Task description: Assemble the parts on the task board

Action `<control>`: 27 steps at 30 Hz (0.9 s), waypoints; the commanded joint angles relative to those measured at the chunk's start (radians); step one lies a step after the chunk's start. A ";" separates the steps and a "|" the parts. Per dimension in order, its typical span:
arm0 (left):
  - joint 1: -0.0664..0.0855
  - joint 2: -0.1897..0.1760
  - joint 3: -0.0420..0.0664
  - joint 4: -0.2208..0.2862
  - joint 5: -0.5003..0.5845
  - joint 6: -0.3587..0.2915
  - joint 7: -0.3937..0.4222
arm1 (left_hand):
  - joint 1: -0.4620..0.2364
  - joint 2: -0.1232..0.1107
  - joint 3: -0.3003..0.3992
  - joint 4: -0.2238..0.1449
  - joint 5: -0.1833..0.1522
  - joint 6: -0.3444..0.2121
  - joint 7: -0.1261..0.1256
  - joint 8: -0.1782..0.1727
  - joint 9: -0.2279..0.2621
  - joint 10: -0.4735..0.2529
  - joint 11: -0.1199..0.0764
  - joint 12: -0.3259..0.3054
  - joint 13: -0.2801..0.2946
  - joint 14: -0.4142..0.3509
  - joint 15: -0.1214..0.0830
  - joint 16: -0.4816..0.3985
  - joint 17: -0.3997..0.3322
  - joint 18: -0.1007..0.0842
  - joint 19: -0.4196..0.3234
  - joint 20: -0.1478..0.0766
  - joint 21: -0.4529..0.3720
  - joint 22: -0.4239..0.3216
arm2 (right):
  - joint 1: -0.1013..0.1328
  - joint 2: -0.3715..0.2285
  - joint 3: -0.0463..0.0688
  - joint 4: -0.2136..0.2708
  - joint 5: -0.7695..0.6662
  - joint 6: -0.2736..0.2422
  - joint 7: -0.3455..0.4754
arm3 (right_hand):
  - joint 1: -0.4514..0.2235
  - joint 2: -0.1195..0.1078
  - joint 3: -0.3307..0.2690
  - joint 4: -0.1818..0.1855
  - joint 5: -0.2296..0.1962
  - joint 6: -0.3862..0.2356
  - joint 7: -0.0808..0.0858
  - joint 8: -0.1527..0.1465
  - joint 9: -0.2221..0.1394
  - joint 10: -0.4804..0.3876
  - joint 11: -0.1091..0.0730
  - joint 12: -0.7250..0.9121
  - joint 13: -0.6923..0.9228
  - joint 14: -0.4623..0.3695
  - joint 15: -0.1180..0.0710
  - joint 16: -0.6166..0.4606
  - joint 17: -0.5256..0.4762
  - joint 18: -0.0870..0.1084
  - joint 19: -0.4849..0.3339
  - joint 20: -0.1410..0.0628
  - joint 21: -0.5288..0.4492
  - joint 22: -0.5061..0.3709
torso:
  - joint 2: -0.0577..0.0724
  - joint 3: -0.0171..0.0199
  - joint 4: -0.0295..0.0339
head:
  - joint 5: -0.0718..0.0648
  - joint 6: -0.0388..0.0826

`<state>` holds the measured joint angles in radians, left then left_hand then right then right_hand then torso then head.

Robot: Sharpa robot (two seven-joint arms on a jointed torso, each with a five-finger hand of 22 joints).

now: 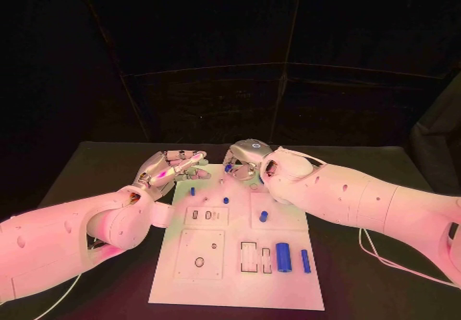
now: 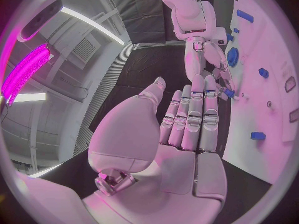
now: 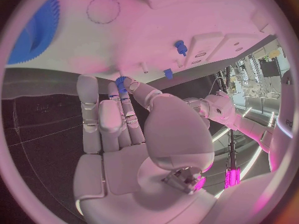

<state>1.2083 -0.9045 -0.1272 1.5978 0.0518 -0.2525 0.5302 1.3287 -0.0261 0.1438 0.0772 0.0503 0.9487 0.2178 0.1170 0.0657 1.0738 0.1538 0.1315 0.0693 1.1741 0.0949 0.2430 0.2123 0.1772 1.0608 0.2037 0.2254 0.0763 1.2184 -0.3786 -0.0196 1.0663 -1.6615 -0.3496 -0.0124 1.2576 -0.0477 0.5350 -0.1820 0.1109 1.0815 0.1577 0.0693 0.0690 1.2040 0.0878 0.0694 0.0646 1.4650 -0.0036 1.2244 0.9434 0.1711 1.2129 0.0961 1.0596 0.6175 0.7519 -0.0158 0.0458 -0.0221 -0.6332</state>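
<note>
The white task board [image 1: 240,267] lies in the middle of the black table. My right hand [image 1: 246,160] hovers over the board's far edge and pinches a small blue toothed part [image 3: 120,79] between thumb and fingertip. A large blue gear [image 3: 37,30] sits on the board close by, seen also as the gear [image 2: 233,56] beside that hand. My left hand [image 1: 173,170] is at the board's far left corner, fingers straight and side by side [image 2: 193,119], holding nothing. Small blue pegs [image 1: 192,191], [image 1: 226,199] stand on the board near both hands.
A blue part [image 1: 263,215] lies at mid board, and a thick blue cylinder [image 1: 284,257] and a thin blue one [image 1: 306,260] lie at its near right. Recessed slots [image 1: 256,257] and a round hole [image 1: 199,262] mark the near half. Black table surrounds the board.
</note>
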 commanded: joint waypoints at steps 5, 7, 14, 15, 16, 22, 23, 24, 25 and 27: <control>0.002 0.002 0.001 0.000 0.005 0.008 -0.003 | -0.007 0.002 0.002 -0.006 -0.001 -0.003 0.005 -0.004 -0.001 0.001 0.005 -0.006 -0.001 0.000 0.003 -0.006 0.002 0.005 0.008 0.002 -0.007 -0.001 | 0.003 0.013 0.001 -0.011 -0.017 0.037 -0.007 | -0.003 -0.011 0.000 0.009 0.003 -0.010 0.003 -0.006 -0.002 -0.011 0.001 -0.005 -0.001 0.011 0.001 0.007 0.001 -0.005 -0.009 0.000 0.005 0.002 | 0.001 0.0002 -0.0013 | 0.000 0.001; 0.002 0.002 0.001 0.000 0.005 0.009 -0.003 | -0.007 0.002 0.002 -0.006 -0.001 -0.003 0.005 -0.004 -0.001 0.001 0.005 -0.006 -0.001 0.000 0.003 -0.006 0.002 0.005 0.008 0.002 -0.007 -0.001 | 0.003 0.016 0.001 -0.015 -0.019 0.044 -0.012 | -0.004 -0.013 0.000 0.011 0.002 -0.012 0.004 -0.006 -0.002 -0.013 0.001 -0.005 -0.001 0.011 0.001 0.008 0.001 -0.005 -0.010 0.001 0.006 0.002 | 0.002 0.0001 -0.0007 | 0.000 0.001; 0.003 0.002 0.001 -0.001 0.005 0.011 -0.006 | -0.007 0.002 0.002 -0.006 -0.001 -0.003 0.005 -0.004 -0.001 0.001 0.005 -0.006 -0.001 0.000 0.003 -0.006 0.002 0.005 0.008 0.002 -0.007 -0.001 | 0.003 0.026 0.001 -0.028 -0.022 0.052 -0.019 | -0.011 -0.027 0.004 0.022 -0.005 -0.033 0.010 -0.008 -0.003 -0.054 0.010 -0.010 -0.004 0.001 0.009 -0.008 -0.029 -0.001 -0.030 0.006 -0.007 -0.023 | 0.003 0.0003 -0.0005 | 0.000 0.001; 0.003 0.003 0.001 -0.001 0.005 0.011 -0.007 | -0.007 0.002 0.002 -0.006 -0.001 -0.003 0.005 -0.004 -0.001 0.001 0.005 -0.006 -0.001 0.000 0.003 -0.006 0.002 0.005 0.008 0.002 -0.007 -0.001 | 0.003 0.027 0.001 -0.031 -0.022 0.051 -0.021 | -0.013 -0.031 0.004 0.024 -0.008 -0.039 0.012 -0.008 -0.004 -0.065 0.012 -0.010 -0.004 -0.001 0.011 -0.011 -0.034 0.000 -0.033 0.008 -0.009 -0.027 | 0.002 -0.0001 -0.0003 | -0.001 0.001; 0.003 0.003 0.001 0.000 0.005 0.012 -0.007 | -0.007 0.002 0.002 -0.007 -0.001 -0.003 0.005 -0.005 -0.001 0.001 0.005 -0.006 -0.001 0.000 0.004 -0.006 0.002 0.005 0.008 0.002 -0.007 -0.001 | 0.003 0.029 0.001 -0.034 -0.021 0.051 -0.023 | -0.014 -0.034 0.005 0.027 -0.012 -0.046 0.014 -0.008 -0.004 -0.077 0.015 -0.009 -0.004 -0.002 0.013 -0.014 -0.038 0.000 -0.036 0.010 -0.010 -0.029 | 0.003 -0.0004 0.0001 | 0.000 0.001; 0.003 0.003 0.001 0.001 0.005 0.020 -0.009 | -0.008 0.004 0.004 -0.009 -0.001 -0.005 0.006 -0.006 -0.001 -0.002 0.006 -0.007 -0.002 -0.002 0.005 -0.008 0.003 0.005 0.009 0.003 -0.010 -0.003 | 0.003 0.033 0.001 -0.043 -0.016 0.045 -0.030 | -0.019 -0.050 -0.005 0.039 -0.030 -0.077 0.026 -0.009 -0.005 -0.122 0.027 -0.007 -0.004 -0.004 0.023 -0.015 -0.045 0.001 -0.042 0.020 -0.011 -0.034 | 0.003 -0.0016 0.0006 | -0.002 0.002; 0.003 0.003 0.001 0.001 0.005 0.021 -0.009 | -0.008 0.005 0.004 -0.010 -0.001 -0.006 0.006 -0.007 -0.001 -0.003 0.006 -0.007 -0.002 -0.003 0.005 -0.009 0.004 0.004 0.008 0.003 -0.011 -0.003 | 0.003 0.033 0.001 -0.043 -0.015 0.044 -0.030 | -0.018 -0.053 -0.009 0.041 -0.032 -0.088 0.028 -0.009 -0.005 -0.133 0.030 -0.007 -0.004 -0.006 0.025 -0.018 -0.051 0.002 -0.045 0.022 -0.013 -0.039 | 0.003 -0.0007 0.0006 | 0.000 0.001; 0.003 0.003 0.001 0.000 0.005 0.022 -0.010 | -0.008 0.005 0.004 -0.011 -0.001 -0.006 0.007 -0.007 -0.001 -0.004 0.006 -0.008 -0.002 -0.004 0.005 -0.009 0.004 0.004 0.008 0.003 -0.012 -0.003 | 0.003 0.033 0.001 -0.044 -0.014 0.043 -0.028 | -0.017 -0.057 -0.015 0.042 -0.033 -0.101 0.030 -0.009 -0.006 -0.147 0.032 -0.007 -0.004 -0.009 0.027 -0.024 -0.060 0.004 -0.049 0.024 -0.018 -0.047 | 0.003 0.0000 0.0004 | 0.001 0.001; 0.004 0.003 0.001 0.000 0.005 0.023 -0.010 | -0.009 0.005 0.005 -0.011 -0.001 -0.007 0.007 -0.008 -0.001 -0.005 0.007 -0.008 -0.002 -0.004 0.005 -0.010 0.005 0.004 0.008 0.003 -0.013 -0.004 | 0.003 0.033 0.001 -0.043 -0.013 0.042 -0.027 | -0.015 -0.059 -0.020 0.043 -0.034 -0.109 0.030 -0.009 -0.006 -0.158 0.034 -0.007 -0.003 -0.012 0.028 -0.030 -0.071 0.006 -0.055 0.025 -0.024 -0.058 | 0.003 0.0000 0.0004 | 0.001 0.001; 0.004 0.002 0.001 -0.001 0.005 0.025 -0.010 | -0.008 0.006 0.005 -0.012 -0.001 -0.008 0.007 -0.008 -0.001 -0.006 0.007 -0.008 -0.002 -0.005 0.006 -0.010 0.005 0.004 0.008 0.004 -0.014 -0.004 | 0.003 0.031 0.001 -0.041 -0.011 0.035 -0.023 | -0.008 -0.067 -0.041 0.044 -0.034 -0.142 0.023 -0.009 -0.006 -0.199 0.033 -0.007 -0.003 -0.021 0.028 -0.051 -0.104 0.012 -0.073 0.028 -0.047 -0.096 | 0.003 0.0003 -0.0003 | 0.002 0.000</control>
<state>1.2098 -0.9027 -0.1272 1.5964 0.0540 -0.2476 0.5253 1.3259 -0.0233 0.1494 0.0715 0.0503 0.9449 0.2214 0.1126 0.0658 1.0702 0.1575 0.1276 0.0683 1.1716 0.0974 0.2390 0.2161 0.1771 1.0643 0.2073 0.2137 0.0735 1.2191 -0.3472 -0.0195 1.0228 -1.6734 -0.3104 -0.0348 1.2487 -0.1092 0.4984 -0.1377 0.0814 0.9463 0.1822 0.0657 0.0642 1.0125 0.1206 0.0639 0.0614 1.4507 0.0252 1.1777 0.8459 0.1711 1.1444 0.1216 1.0173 0.5295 0.7552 -0.0164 0.0458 -0.0221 -0.6318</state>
